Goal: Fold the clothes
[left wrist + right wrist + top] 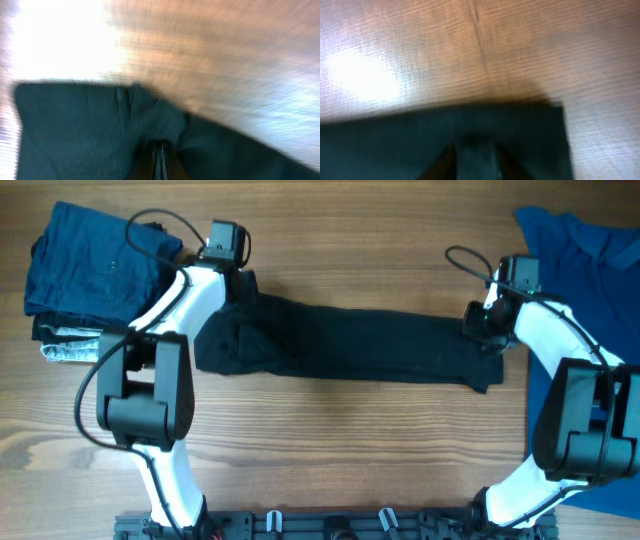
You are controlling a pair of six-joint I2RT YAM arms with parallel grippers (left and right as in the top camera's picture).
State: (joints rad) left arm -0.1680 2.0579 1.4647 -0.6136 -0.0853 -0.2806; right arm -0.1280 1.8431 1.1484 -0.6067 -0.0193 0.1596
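Note:
The black shirt (350, 345) lies folded into a long strip across the middle of the table. My left gripper (232, 292) is at its left end and is shut on a bunched fold of the black fabric (100, 125), as the left wrist view (160, 152) shows. My right gripper (482, 328) is at its right end; in the right wrist view (476, 152) its fingers have black fabric (395, 135) between them, near the strip's corner. A bright blue shirt (590, 250) lies spread at the far right, partly under my right arm.
A stack of folded clothes (90, 265) with a dark blue one on top sits at the back left, and a grey-white piece (65, 350) shows under it. Bare wooden table (350, 440) lies in front of the strip.

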